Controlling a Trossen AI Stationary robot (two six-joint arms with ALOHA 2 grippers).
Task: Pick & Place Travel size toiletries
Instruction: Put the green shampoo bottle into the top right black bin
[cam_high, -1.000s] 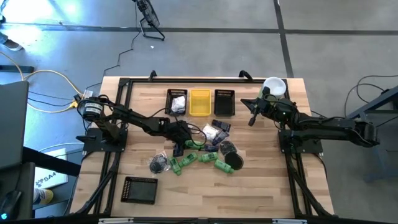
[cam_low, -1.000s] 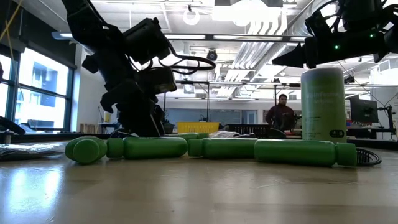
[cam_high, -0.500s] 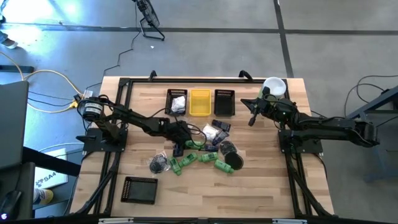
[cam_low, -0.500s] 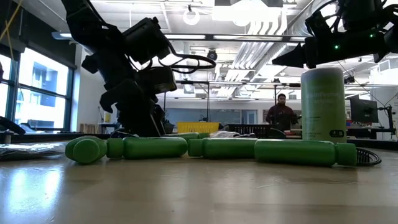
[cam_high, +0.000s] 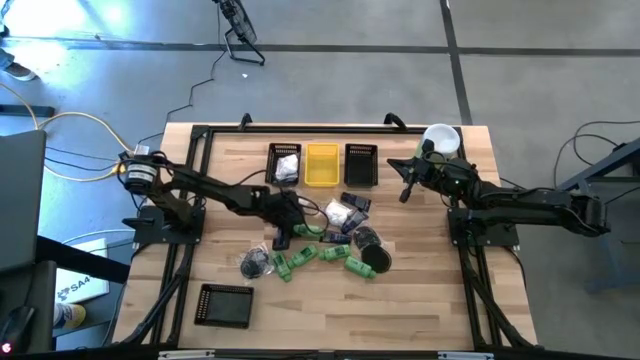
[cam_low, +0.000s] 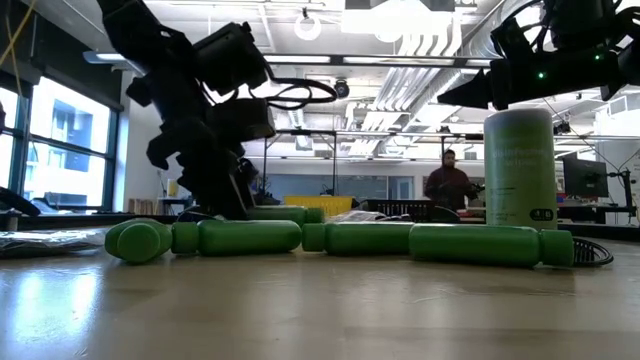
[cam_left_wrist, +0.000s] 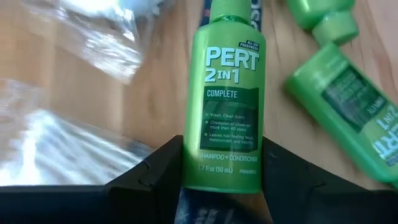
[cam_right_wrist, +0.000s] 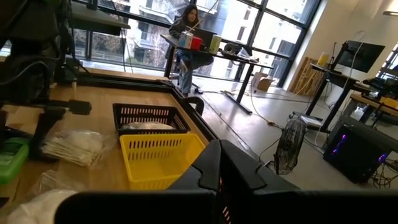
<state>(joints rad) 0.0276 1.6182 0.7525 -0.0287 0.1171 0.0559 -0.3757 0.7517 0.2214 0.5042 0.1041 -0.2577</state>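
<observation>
My left gripper (cam_high: 284, 233) is shut on a bright green Pert bottle (cam_left_wrist: 230, 93) at the middle of the table; the low view shows that bottle (cam_low: 285, 213) behind the front row. More green bottles (cam_high: 300, 258) (cam_high: 355, 264) lie on their sides near it, among white crinkly packets (cam_high: 340, 212), a dark blue-purple tube (cam_high: 355, 201) and black round pieces (cam_high: 378, 260) (cam_high: 255, 263). My right gripper (cam_high: 405, 190) waits shut above the table's far right, beside the big pale-green cylinder (cam_high: 440, 138). My left gripper pinches the green bottle's bottom end (cam_left_wrist: 227, 169) between its two fingers (cam_left_wrist: 155, 183), one on each side. The fingers lie along the bottle, whose cap end (cam_left_wrist: 231, 12) points away from the gripper. The bottle lies about level and shows slightly raised in the low view.
Three small bins stand in a row at the far edge: black (cam_high: 285, 163), yellow (cam_high: 321, 163), black (cam_high: 361, 163). Another black bin (cam_high: 224, 305) sits near the near left corner. Bare wood lies along the near edge and right side. A person (cam_low: 448, 185) is far behind the table.
My left gripper has risen a little and drawn slightly toward the table's left, having just shut on the green bottle. The bottle has come up with it and now shows higher and larger in the low view. The other items have stayed put.
</observation>
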